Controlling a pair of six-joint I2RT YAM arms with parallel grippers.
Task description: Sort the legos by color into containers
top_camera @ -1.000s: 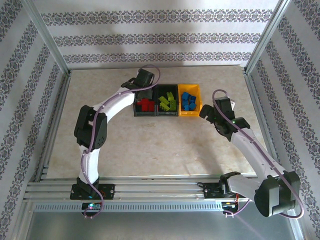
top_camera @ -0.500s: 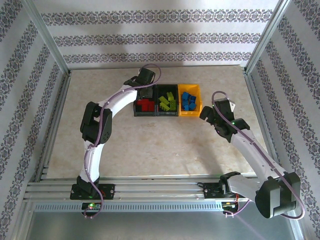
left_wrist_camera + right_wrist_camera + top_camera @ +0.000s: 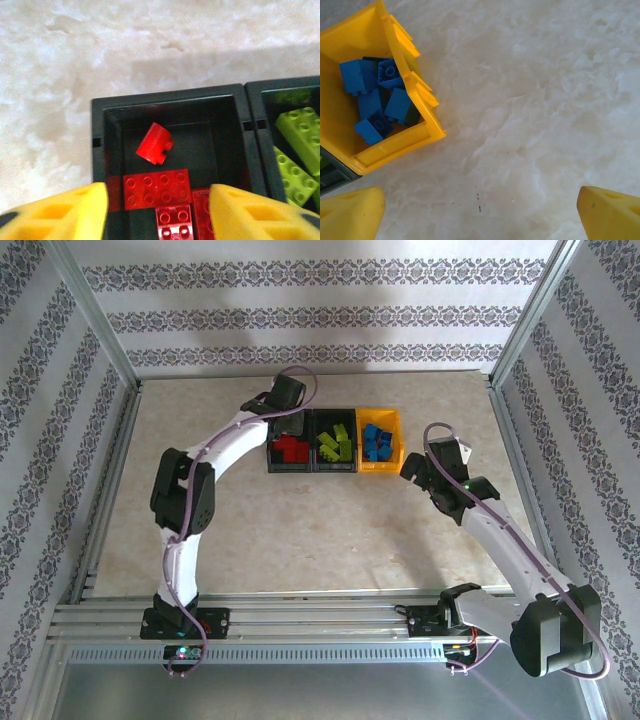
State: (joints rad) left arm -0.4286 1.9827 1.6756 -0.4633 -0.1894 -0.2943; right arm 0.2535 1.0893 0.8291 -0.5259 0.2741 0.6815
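Three containers stand joined in a row: a left black bin (image 3: 290, 469), a middle black bin (image 3: 335, 469) and a yellow bin (image 3: 380, 468). Red legos (image 3: 291, 449) lie in the left bin, lime green legos (image 3: 337, 445) in the middle one, blue legos (image 3: 375, 442) in the yellow one. My left gripper (image 3: 290, 426) hovers over the left bin. In the left wrist view it (image 3: 157, 215) is open above flat red bricks (image 3: 157, 189), with a small red brick (image 3: 154, 144) lying tilted on the bin floor. My right gripper (image 3: 412, 468) is open over bare table, right of the yellow bin (image 3: 395, 145).
The bins sit at the back middle of the marble-look table (image 3: 330, 530). An aluminium frame with patterned walls (image 3: 320, 315) encloses the table. Green bricks (image 3: 297, 150) show in the neighbouring bin at the right of the left wrist view.
My left gripper's jaws have opened above the left black bin, and that arm's elbow swung slightly right and back. The right arm has hardly moved.
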